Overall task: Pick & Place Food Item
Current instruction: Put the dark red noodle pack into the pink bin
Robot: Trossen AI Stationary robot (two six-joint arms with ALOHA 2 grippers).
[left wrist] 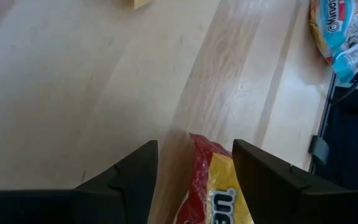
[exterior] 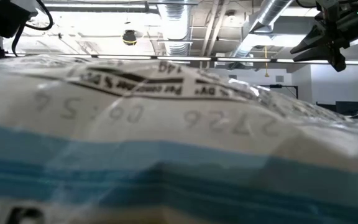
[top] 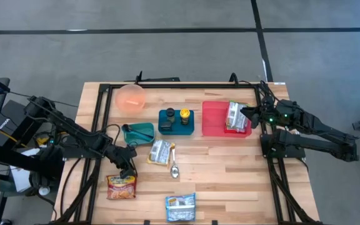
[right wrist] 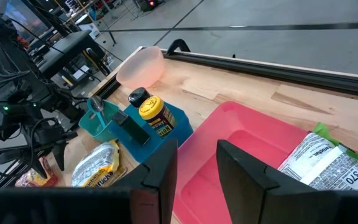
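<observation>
A red and yellow food packet (top: 121,186) lies flat on the wooden table near its front left. My left gripper (top: 129,169) is open just beyond the packet's far end. In the left wrist view its fingers (left wrist: 135,180) stand on either side of that end (left wrist: 213,186); I cannot tell whether they touch it. My right gripper (top: 244,114) is open and empty over the pink tray (top: 212,120). A green and white packet (top: 235,116) lies in the tray's right half and also shows in the right wrist view (right wrist: 325,162).
A pink bowl (top: 130,97), a blue holder with two bottles (top: 175,120), a teal cup (top: 139,132), a silver packet (top: 160,152) and a spoon (top: 174,167) stand mid-table. A blue and white packet (top: 180,207) lies at the front edge and fills the low view (exterior: 166,155).
</observation>
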